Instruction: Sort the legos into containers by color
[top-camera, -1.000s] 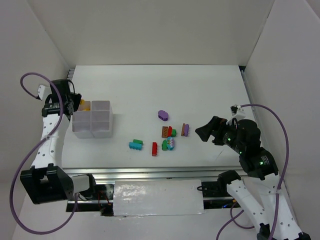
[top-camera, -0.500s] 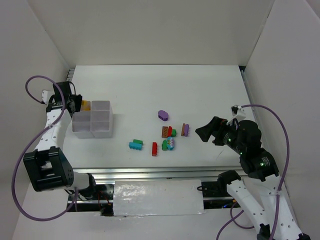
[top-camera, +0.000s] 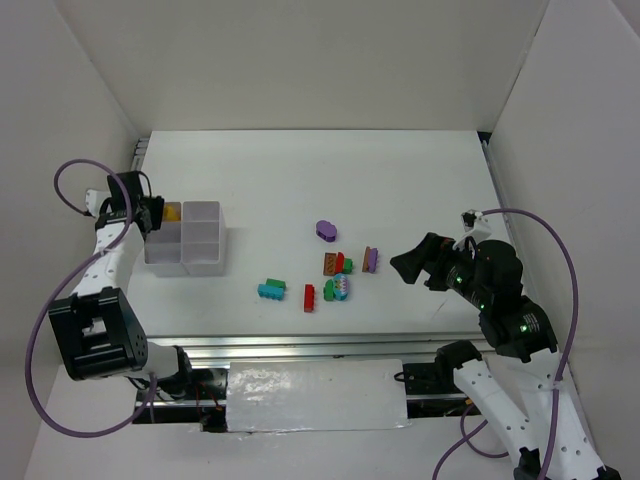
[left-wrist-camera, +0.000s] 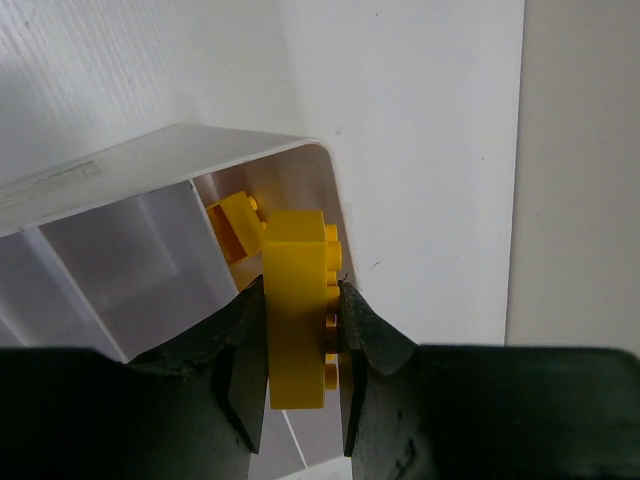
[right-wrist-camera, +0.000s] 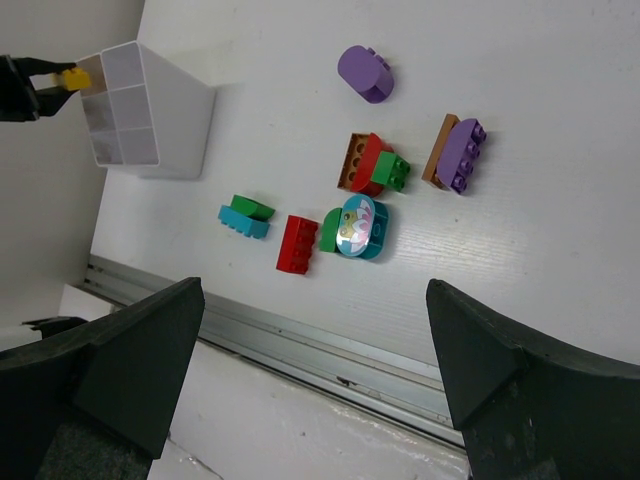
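My left gripper is shut on a yellow brick and holds it over the far left compartment of the white tray. Another yellow brick lies inside that compartment. My right gripper is open and empty, hovering right of the loose legos. On the table lie a purple oval, a brown, red and green cluster, a purple brick on an orange one, a teal brick with a green one, a red brick and a teal oval beside a green piece.
White walls enclose the table on the left, back and right. A metal rail runs along the near edge. The tray stands near the left wall, with the left arm between them.
The left arm has shifted slightly nearer beside the tray's far left corner, still holding the yellow brick. The right arm and the loose legos have not moved.
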